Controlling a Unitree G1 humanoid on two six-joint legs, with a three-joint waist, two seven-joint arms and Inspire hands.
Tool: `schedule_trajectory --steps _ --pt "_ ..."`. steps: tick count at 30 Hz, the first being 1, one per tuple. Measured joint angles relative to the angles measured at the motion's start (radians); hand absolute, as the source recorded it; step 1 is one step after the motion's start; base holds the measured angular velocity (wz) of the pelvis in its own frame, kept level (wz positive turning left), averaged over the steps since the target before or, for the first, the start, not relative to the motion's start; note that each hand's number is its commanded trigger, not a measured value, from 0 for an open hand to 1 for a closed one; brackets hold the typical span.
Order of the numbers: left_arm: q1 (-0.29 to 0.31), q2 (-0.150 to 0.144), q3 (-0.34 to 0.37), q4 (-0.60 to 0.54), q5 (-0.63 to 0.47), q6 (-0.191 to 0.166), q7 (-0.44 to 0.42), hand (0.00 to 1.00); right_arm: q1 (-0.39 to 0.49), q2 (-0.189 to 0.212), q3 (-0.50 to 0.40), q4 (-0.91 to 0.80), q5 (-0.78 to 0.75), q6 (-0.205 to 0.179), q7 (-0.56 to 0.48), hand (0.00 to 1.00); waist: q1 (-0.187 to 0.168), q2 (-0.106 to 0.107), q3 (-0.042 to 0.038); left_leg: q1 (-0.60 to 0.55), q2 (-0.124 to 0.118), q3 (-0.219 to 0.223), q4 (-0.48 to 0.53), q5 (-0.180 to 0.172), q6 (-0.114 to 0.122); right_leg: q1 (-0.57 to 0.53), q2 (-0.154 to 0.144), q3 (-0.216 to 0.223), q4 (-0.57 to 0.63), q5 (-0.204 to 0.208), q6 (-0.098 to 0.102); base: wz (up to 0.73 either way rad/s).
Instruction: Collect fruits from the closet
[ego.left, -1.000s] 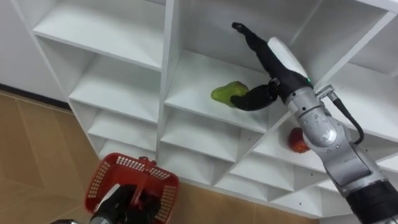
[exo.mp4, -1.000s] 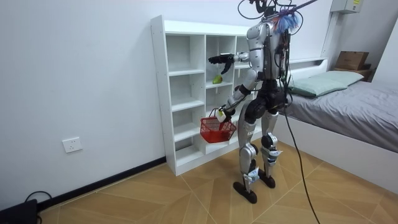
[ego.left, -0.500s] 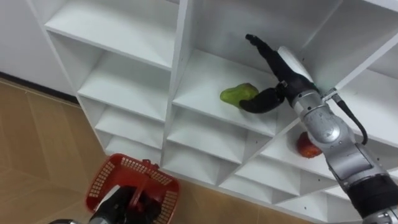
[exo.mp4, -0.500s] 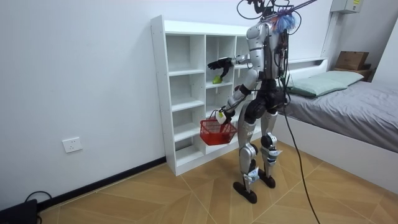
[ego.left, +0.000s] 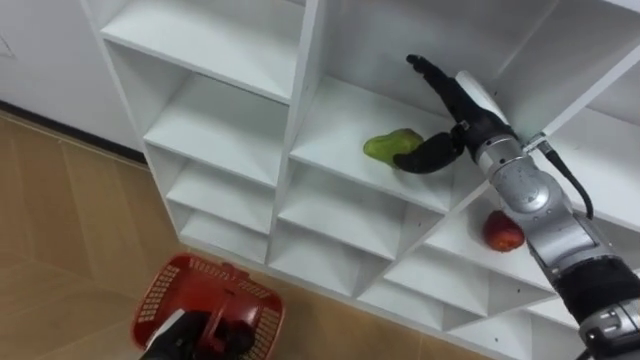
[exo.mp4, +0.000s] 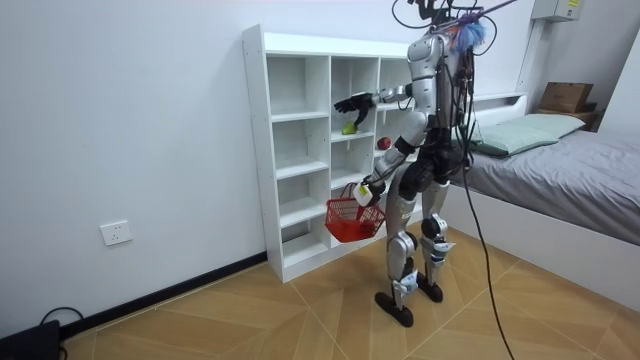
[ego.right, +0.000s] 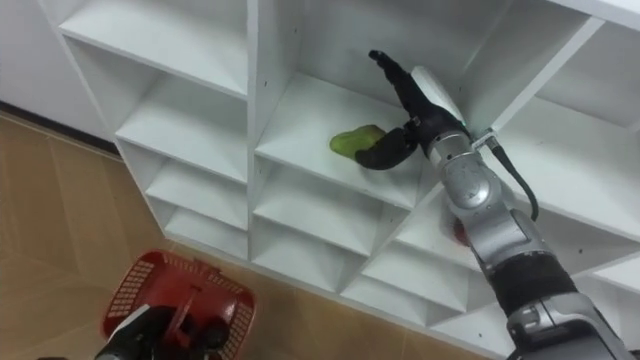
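Landmark: white closet (exo.mp4: 290, 150) of open compartments; the robot stands upright facing it, with a bed behind it.
Green fruit (ego.left: 393, 146): lies on a shelf board in the upper part of the closet's middle column. It looks like a pear or a mango, but I cannot tell which.
Fruit's long axis: runs flat along the board, roughly side to side across the compartment, with 1 end towards the closet's left divider and the other at the thumb.
Right hand (ego.left: 470, 112): reaches inside that compartment with fingers stretched straight above the fruit. The thumb bends in at the fruit's right end, but nothing is clasped, and contact is unclear.
Red apple (ego.left: 503, 231): in the closet's next column to the right, on a lower shelf.
Left hand (ego.left: 188, 335): low before the closet's bottom shelves, fingers curled round the handle of the red basket (ego.left: 205, 300).
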Motion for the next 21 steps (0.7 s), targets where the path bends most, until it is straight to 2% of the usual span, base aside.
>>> schedule_trajectory --steps 9,21 --pt "-0.004 -0.004 -0.018 0.016 0.0 0.001 -0.003 1.0 -0.006 0.0 0.0 0.007 -0.008 -0.006 -0.002 0.0 0.003 0.026 -0.001 -0.023 -0.001 0.0 -0.004 0.012 0.001 -0.027 -0.002 0.001 0.004 0.008 -0.003 0.0" --pt "-0.023 -0.009 -0.02 0.034 0.0 0.001 -0.004 1.0 -0.01 0.0 0.006 0.058 -0.009 -0.016 0.001 0.0 0.016 0.027 -0.0006 -0.025 -0.003 0.0 -0.005 0.015 0.002 -0.031 -0.004 0.005 0.004 0.009 -0.001 0.0"
